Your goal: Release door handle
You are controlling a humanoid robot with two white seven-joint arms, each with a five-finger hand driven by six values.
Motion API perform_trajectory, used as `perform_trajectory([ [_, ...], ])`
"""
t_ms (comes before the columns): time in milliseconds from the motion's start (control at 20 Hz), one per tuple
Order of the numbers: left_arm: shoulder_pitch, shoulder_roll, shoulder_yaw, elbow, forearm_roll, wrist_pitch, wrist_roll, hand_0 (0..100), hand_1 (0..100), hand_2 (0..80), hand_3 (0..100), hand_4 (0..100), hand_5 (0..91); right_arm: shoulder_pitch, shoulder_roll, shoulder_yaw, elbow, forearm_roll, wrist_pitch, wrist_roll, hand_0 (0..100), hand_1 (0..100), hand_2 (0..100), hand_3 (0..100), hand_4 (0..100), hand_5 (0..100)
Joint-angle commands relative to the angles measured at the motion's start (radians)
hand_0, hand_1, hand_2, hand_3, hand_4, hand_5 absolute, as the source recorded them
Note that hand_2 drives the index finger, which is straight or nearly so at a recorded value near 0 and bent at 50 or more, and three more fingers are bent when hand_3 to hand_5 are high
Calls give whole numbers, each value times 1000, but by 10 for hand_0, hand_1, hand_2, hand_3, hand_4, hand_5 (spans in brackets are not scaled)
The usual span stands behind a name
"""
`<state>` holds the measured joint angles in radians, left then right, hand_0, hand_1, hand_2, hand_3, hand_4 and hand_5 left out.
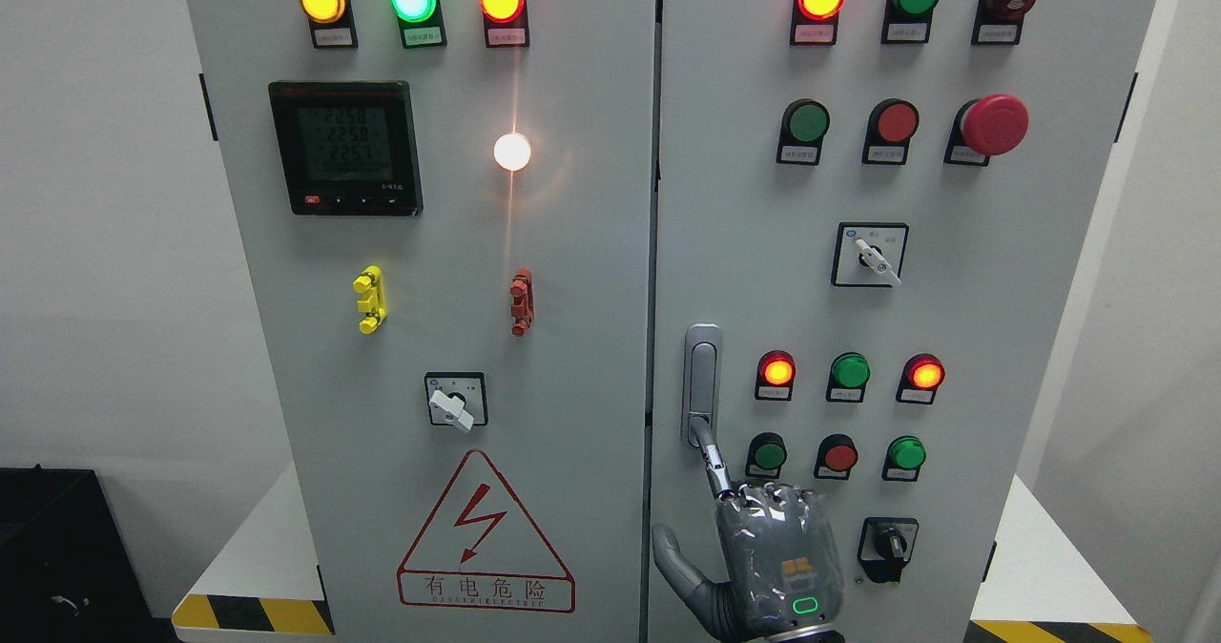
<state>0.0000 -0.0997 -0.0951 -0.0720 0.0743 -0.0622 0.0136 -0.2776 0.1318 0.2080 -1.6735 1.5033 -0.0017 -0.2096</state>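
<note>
Cabinet door [954, 319]; right hand [777, 557] fingertip apparently touching handle [702, 376].

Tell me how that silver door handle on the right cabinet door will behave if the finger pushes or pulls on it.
The door handle looks like polished metal, so probably stiff, and slippery under a fingertip. It sits recessed in a slim vertical housing, so it likely pivots rather than slides. The right hand has one finger at its lower end; contact there may slip off easily.

Pretty bright, even lighting, sharp focus; only a white glare spot [512, 151] with a vertical streak on the left cabinet door [572, 357].
</note>
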Motion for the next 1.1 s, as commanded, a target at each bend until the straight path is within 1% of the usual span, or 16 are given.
perform_trajectory([
  [0, 17, 0, 0, 0, 1, -1, 0, 120, 556, 0, 0, 0, 0, 0, 0, -1, 14, 0, 0, 6, 365, 226, 32, 1000, 1000, 1000],
  [1052, 17, 0, 0, 0, -1, -1, 0, 120, 556, 0, 0, 0, 0, 3, 2, -2, 37, 0, 2, 6, 372, 232, 46, 1000, 1000, 1000],
])
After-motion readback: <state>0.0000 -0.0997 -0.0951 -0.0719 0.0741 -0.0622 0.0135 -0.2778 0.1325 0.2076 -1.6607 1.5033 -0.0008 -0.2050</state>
